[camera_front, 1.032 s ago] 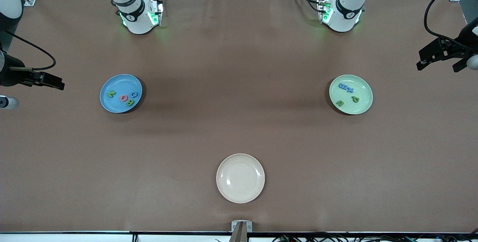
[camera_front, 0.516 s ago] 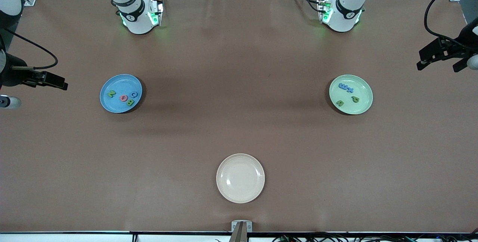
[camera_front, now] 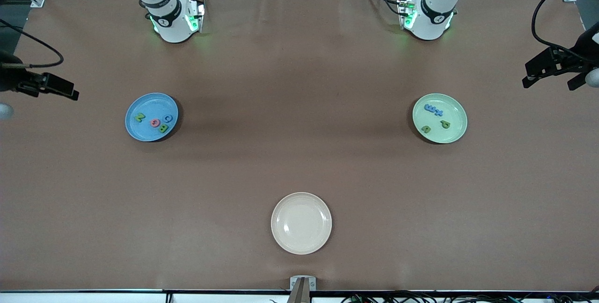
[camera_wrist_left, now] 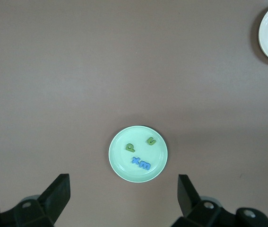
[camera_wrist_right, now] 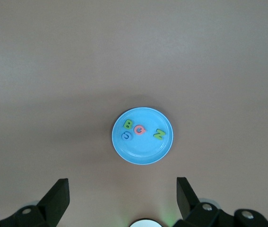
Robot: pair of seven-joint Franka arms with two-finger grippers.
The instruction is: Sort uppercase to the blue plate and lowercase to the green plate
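Note:
The blue plate (camera_front: 140, 131) (camera_wrist_right: 143, 153) lies toward the right arm's end and holds the uppercase letters: green N (camera_front: 139, 117), pink Q (camera_front: 155, 122), blue G (camera_front: 168, 118) and green B (camera_front: 163, 128). On the green plate (camera_front: 456, 132) (camera_wrist_left: 122, 163), toward the left arm's end, lie the lowercase letters: blue m (camera_front: 429, 107), blue x (camera_front: 439, 112), green p (camera_front: 445, 124) and green u (camera_front: 426, 129). My right gripper (camera_wrist_right: 122, 179) hangs open high above the blue plate, holding nothing. High above the green plate, my left gripper (camera_wrist_left: 123, 176) is open and empty too.
A cream plate (camera_front: 301, 223) with nothing on it lies mid-table, nearer the front camera than both other plates. The arms' bases (camera_front: 173, 20) stand along the table's edge farthest from the front camera. Brown paper covers the table.
The right arm's hand has drifted a little toward the bases' edge of the table. The left arm, the plates and the letters have not moved.

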